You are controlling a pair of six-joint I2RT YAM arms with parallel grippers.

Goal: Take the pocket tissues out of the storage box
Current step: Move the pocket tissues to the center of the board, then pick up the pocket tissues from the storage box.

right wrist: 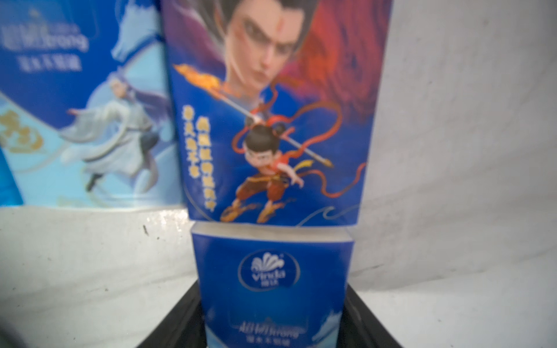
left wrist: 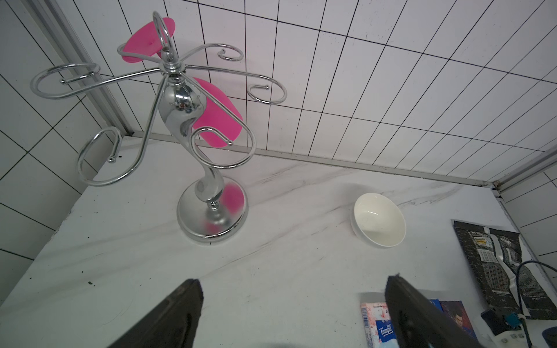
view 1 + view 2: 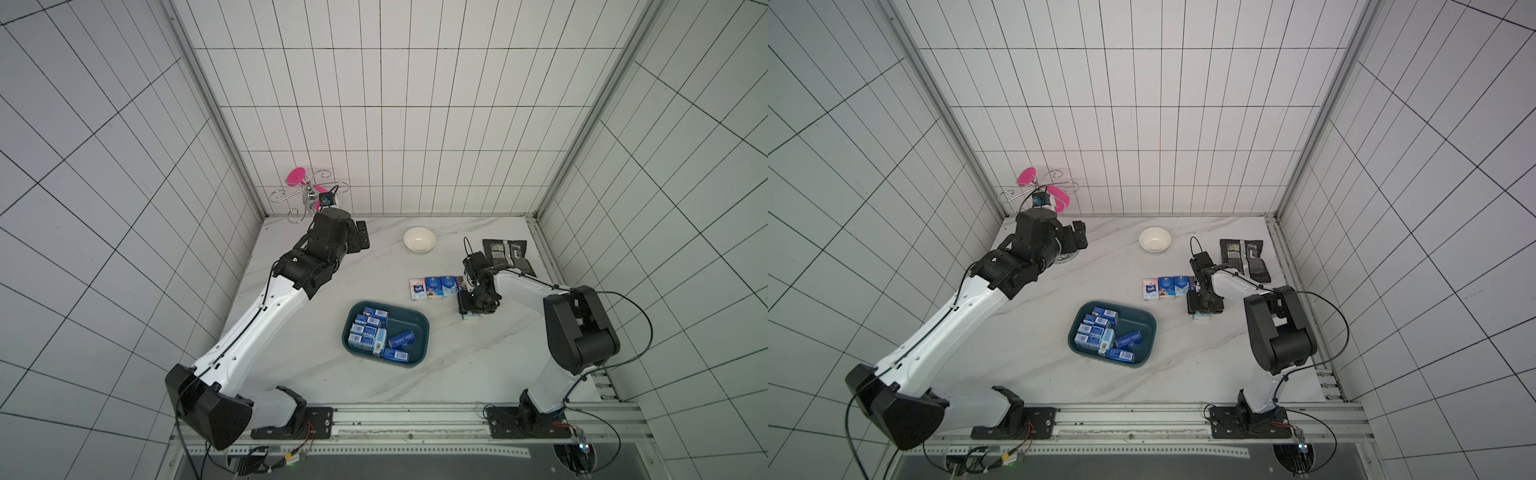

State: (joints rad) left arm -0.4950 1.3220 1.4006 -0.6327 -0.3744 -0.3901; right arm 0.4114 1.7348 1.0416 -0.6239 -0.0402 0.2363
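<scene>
- top views both show the table [image 3: 457, 382], the work judged partly done.
- left arm [image 3: 266, 316] reaches to the far left corner by the chrome stand [image 2: 180, 105]; the left jaws stand wide with nothing between them, well apart from every pack.
- right arm [image 3: 519, 286] is the nearer one; the right jaws point down at the table.
- storage box [image 3: 409, 322] sits mid-table, leftward of the right jaws and nearer the robot's base.
- pocket tissues [image 3: 365, 332], about seven, lie inside it, most side by side along its left wall; a loose pack [image 3: 401, 339] lies slanted nearest the right jaws.
- row of packs [image 3: 434, 287] lies out on the table, just beside the right jaws.
- blue pack [image 1: 272, 289] lies between the right jaws, its long axis along them, one end up against a row pack; whether they pinch it or stand just clear i cannot tell.
</scene>
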